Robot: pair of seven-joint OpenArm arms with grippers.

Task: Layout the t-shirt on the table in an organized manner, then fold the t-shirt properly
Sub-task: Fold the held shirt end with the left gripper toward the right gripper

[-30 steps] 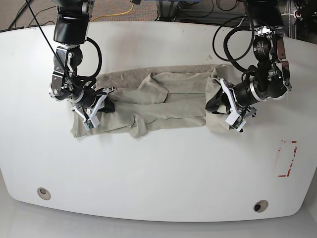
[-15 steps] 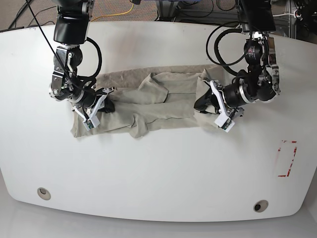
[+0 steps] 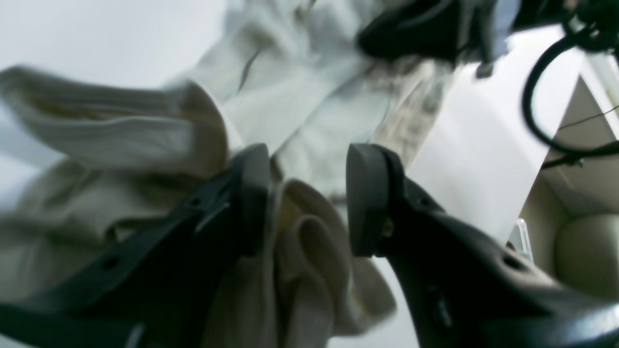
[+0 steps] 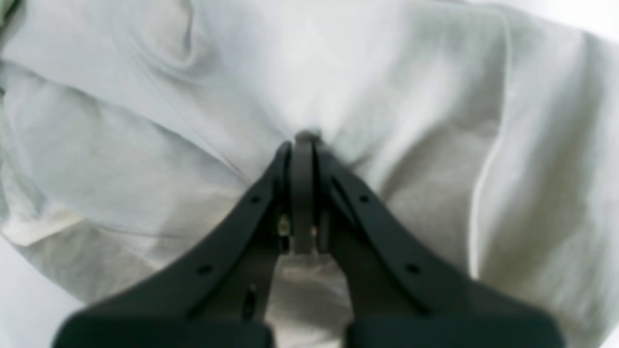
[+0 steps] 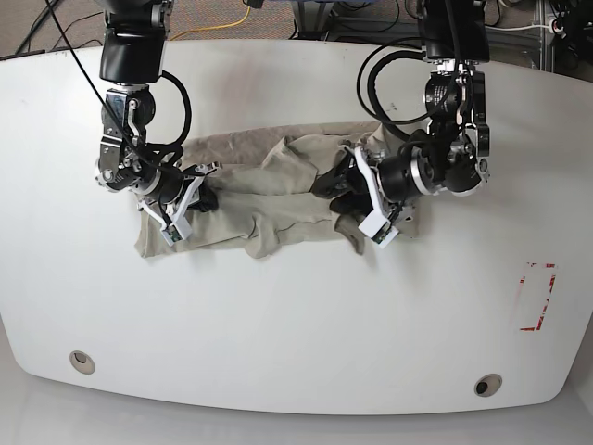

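The beige t-shirt lies crumpled in a long band across the white table. Its right end is folded over toward the middle. My left gripper is at that folded end, and in the left wrist view a thick fold of the t-shirt sits between its parted fingers. My right gripper is at the shirt's left end. The right wrist view shows it shut, pinching a pucker of the t-shirt.
A red tape rectangle marks the table's right side. Two round grommet holes sit near the front edge. Cables and equipment lie beyond the far edge.
My left gripper has swept toward the middle of the table, dragging the shirt's right end over the body. The right gripper has stayed in place at the left end.
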